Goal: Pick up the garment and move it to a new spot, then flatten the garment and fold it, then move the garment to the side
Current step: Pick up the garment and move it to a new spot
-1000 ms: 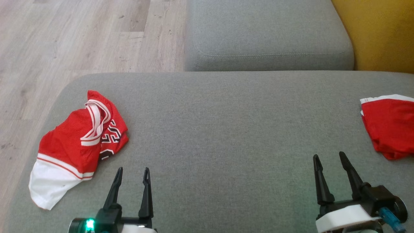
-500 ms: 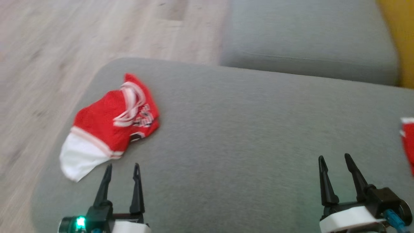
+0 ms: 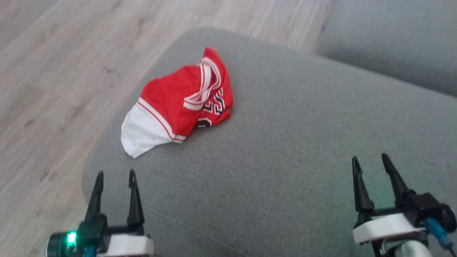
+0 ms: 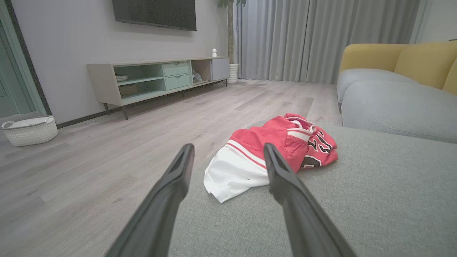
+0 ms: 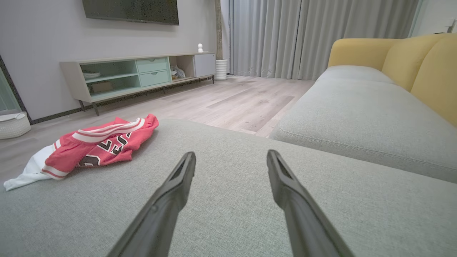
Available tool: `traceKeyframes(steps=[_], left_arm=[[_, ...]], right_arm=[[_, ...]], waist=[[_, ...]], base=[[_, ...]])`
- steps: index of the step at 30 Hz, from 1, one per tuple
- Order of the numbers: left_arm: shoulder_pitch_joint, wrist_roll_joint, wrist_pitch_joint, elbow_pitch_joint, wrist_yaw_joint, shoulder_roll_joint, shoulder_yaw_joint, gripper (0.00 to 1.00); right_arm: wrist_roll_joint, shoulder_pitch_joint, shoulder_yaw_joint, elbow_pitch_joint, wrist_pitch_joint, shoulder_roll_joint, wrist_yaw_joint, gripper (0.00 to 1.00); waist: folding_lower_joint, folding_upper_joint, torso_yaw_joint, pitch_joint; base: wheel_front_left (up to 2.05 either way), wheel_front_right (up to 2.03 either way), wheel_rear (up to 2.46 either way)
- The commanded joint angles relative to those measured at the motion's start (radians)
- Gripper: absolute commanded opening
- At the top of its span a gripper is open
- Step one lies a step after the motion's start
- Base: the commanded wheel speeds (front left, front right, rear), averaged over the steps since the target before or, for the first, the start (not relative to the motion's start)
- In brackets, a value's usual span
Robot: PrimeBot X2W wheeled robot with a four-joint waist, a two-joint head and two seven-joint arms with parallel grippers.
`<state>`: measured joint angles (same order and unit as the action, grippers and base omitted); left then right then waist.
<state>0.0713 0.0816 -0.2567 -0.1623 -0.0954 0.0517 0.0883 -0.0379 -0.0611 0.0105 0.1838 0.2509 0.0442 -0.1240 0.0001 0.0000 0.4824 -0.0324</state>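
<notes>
1. Red-and-white garment (image 3: 180, 101): lies crumpled on the grey cushion (image 3: 285, 150), near the cushion's far left corner. Its white part points toward the cushion's left edge and the wooden floor (image 3: 53, 71).
2. Left end effector (image 3: 116, 172): fingers spread wide, holding nothing. It hovers at the cushion's near left edge, apart from the garment.
3. Right end effector (image 3: 369, 157): fingers spread wide, holding nothing. It sits over bare cushion, well apart from the garment.

Open cushion (image 3: 285, 150) between left claw (image 3: 116, 172) and garment (image 3: 178, 100), wood floor (image 3: 53, 89) alongside
</notes>
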Motion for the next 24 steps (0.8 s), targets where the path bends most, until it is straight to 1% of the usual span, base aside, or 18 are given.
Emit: traceKeyframes(steps=[1,4,6,7,9,13,15,19,22,23,24], left_arm=[[-0.087,-0.013,-0.005,0.038,0.009,-0.001,-0.037,1.0],[-0.161,-0.014,-0.005,0.03,0.019,-0.001,-0.021,1.0],[-0.227,0.0,-0.005,-0.002,0.023,-0.001,-0.006,1.0],[-0.227,0.0,-0.005,-0.002,0.023,-0.001,-0.006,1.0],[-0.302,0.014,-0.005,-0.055,0.029,-0.001,0.009,1.0],[-0.459,0.056,-0.005,-0.202,0.056,-0.001,0.027,1.0],[-0.526,0.079,-0.005,-0.282,0.07,-0.001,0.033,1.0],[-0.628,0.116,-0.005,-0.498,0.094,-0.001,0.031,1.0],[-0.685,0.143,-0.005,-0.602,0.109,-0.001,0.015,1.0],[-0.7,0.147,-0.005,-0.605,0.111,-0.001,0.005,0.41],[-0.709,0.15,-0.005,-0.6,0.115,-0.001,-0.004,0.0]], right_arm=[[0.014,0.048,-0.014,-0.039,0.011,0.027,-0.007,1.0],[0.027,0.074,-0.016,-0.059,0.011,0.08,-0.007,1.0],[0.031,0.089,-0.012,-0.073,0.011,0.122,-0.007,1.0],[0.031,0.089,-0.012,-0.073,0.011,0.122,-0.007,1.0],[0.032,0.102,-0.005,-0.083,0.011,0.162,-0.007,1.0],[0.032,0.124,0.005,-0.1,0.011,0.223,-0.007,1.0],[0.029,0.134,0.006,-0.105,0.011,0.244,-0.007,1.0],[0.025,0.157,0.0,-0.109,0.011,0.259,-0.007,1.0],[0.028,0.167,-0.008,-0.112,0.011,0.257,-0.007,1.0],[0.028,0.169,-0.008,-0.113,0.011,0.257,-0.007,1.0],[0.028,0.17,-0.008,-0.113,0.011,0.256,-0.007,1.0]], waist=[[-0.0001,0.0,-0.003,-0.074],[-0.0001,0.0,-0.024,-0.166],[-0.0001,0.0,-0.037,-0.23],[-0.0001,0.0,-0.037,-0.23],[-0.0001,0.0,-0.05,-0.286],[-0.0001,0.0,-0.074,-0.375],[-0.0001,0.0,-0.085,-0.403],[-0.0001,0.0,-0.111,-0.429],[-0.0001,0.0,-0.125,-0.439],[-0.0001,0.0,-0.127,-0.441],[-0.0001,0.0,-0.128,-0.443]], base=[[0.0,0.0,0.0],[0.0,0.0,0.0],[0.0,0.0,0.0],[0.0,0.0,0.0],[0.0,0.0,0.0],[0.0,0.0,0.0],[0.0,0.0,0.0],[0.0,0.0,0.0],[0.0,0.0,0.0],[0.0,0.0,0.0],[0.0,0.0,0.0]])
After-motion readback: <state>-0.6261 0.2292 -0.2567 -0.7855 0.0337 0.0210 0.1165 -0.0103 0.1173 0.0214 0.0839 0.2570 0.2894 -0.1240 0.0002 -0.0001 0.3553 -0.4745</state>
